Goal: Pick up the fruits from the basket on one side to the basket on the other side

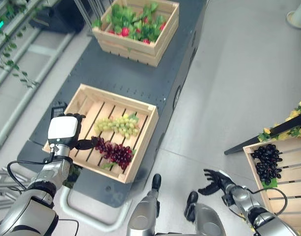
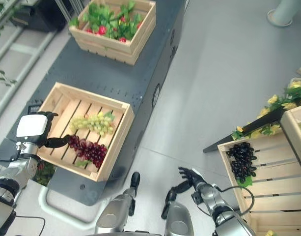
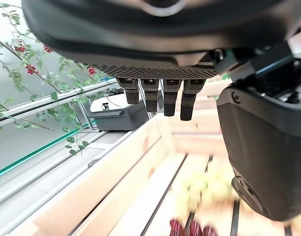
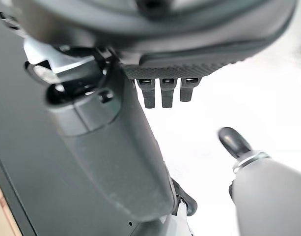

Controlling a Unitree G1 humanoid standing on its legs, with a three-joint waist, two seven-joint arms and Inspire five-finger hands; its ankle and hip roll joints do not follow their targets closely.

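Left hand (image 1: 67,132) is positioned over the near-left corner of the left wooden crate (image 1: 140,147), with a white cover on its back. Its fingers (image 3: 162,96) hang straight and loose in the left wrist view and hold nothing; the thumb (image 1: 86,144) points toward the red grapes (image 1: 115,151), with its tip just beside the bunch, and contact cannot be confirmed.

The left wooden crate sits on the dark grey counter (image 1: 140,83). It contains two items: a bunch of green grapes (image 1: 118,124) toward the far side and the red grapes toward the near side, the two bunches lying close together on the slatted floor.

Further back on the same counter stands a second wooden crate (image 1: 155,49), filled with green leaves and small red fruits (image 1: 124,31).

Right hand (image 1: 215,181) is at about counter height over the grey floor (image 1: 238,88), between the counter and the right wooden crate (image 1: 283,191), touching neither. Its fingers (image 4: 162,91) are spread and relaxed, nothing held.

The right wooden crate stands raised off the floor at the right edge. One bunch of dark purple grapes (image 1: 268,162) lies inside it at the far end, with a green leaf at the near tip of the bunch. Yellow flowers with foliage (image 2: 283,101) lie beyond this crate along a dark strip.
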